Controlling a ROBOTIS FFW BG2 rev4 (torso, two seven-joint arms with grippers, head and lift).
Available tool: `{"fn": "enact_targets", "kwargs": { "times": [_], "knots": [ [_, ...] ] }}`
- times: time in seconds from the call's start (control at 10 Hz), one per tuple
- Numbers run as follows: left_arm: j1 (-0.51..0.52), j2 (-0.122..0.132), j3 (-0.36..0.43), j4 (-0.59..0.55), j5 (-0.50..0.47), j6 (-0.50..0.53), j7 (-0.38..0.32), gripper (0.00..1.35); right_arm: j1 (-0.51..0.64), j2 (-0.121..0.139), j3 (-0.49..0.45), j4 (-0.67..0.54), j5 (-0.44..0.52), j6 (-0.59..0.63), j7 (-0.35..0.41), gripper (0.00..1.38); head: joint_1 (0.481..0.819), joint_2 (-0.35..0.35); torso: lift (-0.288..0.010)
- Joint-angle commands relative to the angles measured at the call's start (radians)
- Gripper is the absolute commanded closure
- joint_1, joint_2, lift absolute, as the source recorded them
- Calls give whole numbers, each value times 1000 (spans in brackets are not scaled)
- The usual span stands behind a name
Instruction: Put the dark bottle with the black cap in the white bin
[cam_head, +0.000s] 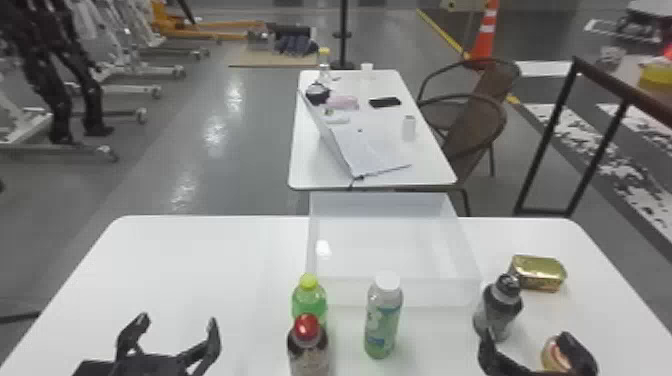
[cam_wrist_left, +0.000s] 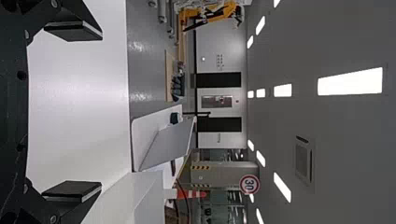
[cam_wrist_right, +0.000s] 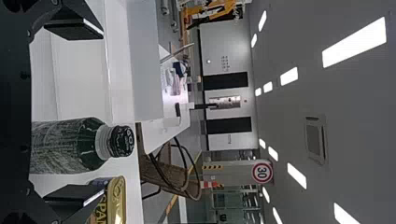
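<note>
The dark grey bottle with the black cap (cam_head: 498, 307) could tip if the right hand (cam_head: 530, 340) advances off-centre, so that a finger nudges its side instead of passing around it. The round can (cam_head: 551, 356), close by that hand's right finger, could get pushed along, and the rectangular gold tin (cam_head: 537, 272) might be bumped if the hand overshoots. Carried too low, the bottle could catch the wall of the white plastic bin (cam_head: 430, 292).

The bottle stands upright on the white table (cam_head: 200, 260), just right of the bin's near right corner and on the far side of the right hand. That hand's fingers are spread, with nothing pinched; closing squarely probably calls for lining up first. The left hand (cam_head: 177, 322), also spread and empty, is over the table's near left part.
</note>
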Motion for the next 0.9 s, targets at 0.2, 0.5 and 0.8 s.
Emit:
{"fn": "enact_targets", "kwargs": {
  "times": [0.2, 0.5, 0.8],
  "knots": [
    [0, -3, 0, 0, 0, -2, 1, 167, 0, 5, 0, 4, 3, -10, -3, 128, 549, 0, -100],
    [0, -3, 0, 0, 0, 0, 1, 167, 2, 9, 0, 7, 6, -18, -17, 128, 549, 0, -100],
    [-2, -3, -2, 5, 6, -3, 1, 167, -14, 14, -2, 80, -14, -95, -74, 128, 549, 0, -100]
  ]
}}
